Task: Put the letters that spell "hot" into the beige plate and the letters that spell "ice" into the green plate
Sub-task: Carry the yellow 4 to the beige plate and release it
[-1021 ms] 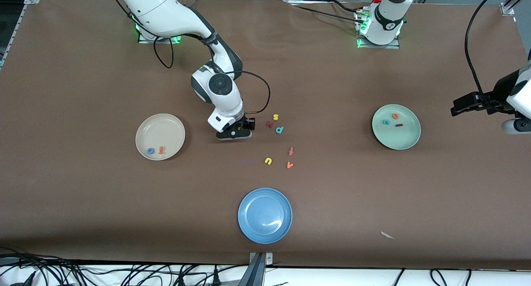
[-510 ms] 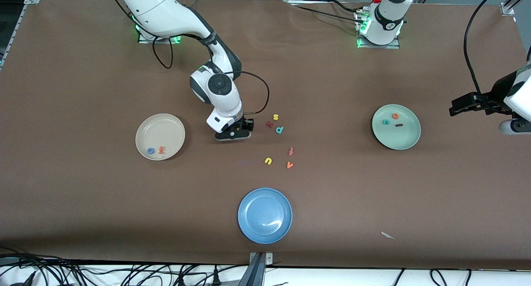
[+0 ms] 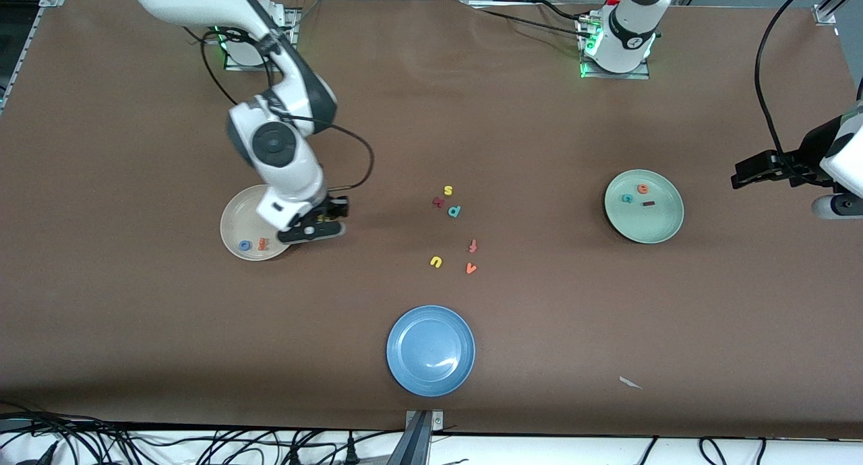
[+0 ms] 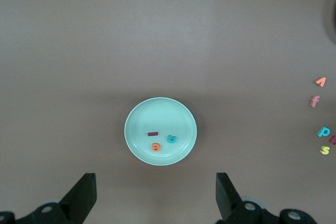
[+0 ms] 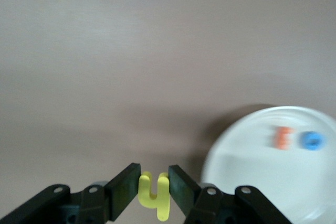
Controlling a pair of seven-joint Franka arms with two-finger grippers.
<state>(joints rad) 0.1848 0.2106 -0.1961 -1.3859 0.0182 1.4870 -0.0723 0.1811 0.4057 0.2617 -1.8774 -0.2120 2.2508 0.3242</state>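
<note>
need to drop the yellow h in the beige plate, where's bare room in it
The round cream-beige plate is bare over most of its floor. It is crowded only at the edge nearest the front camera, where the blue ring-shaped o and orange t lie side by side. The right gripper holds the yellow foam h.

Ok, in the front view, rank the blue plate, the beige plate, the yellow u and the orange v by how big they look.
1. Blue plate, largest, though it lies nearer the camera.
2. Beige plate, partly covered by the right gripper.
3. Yellow u and orange v: both tiny and look alike, so no ranking between them.
</note>
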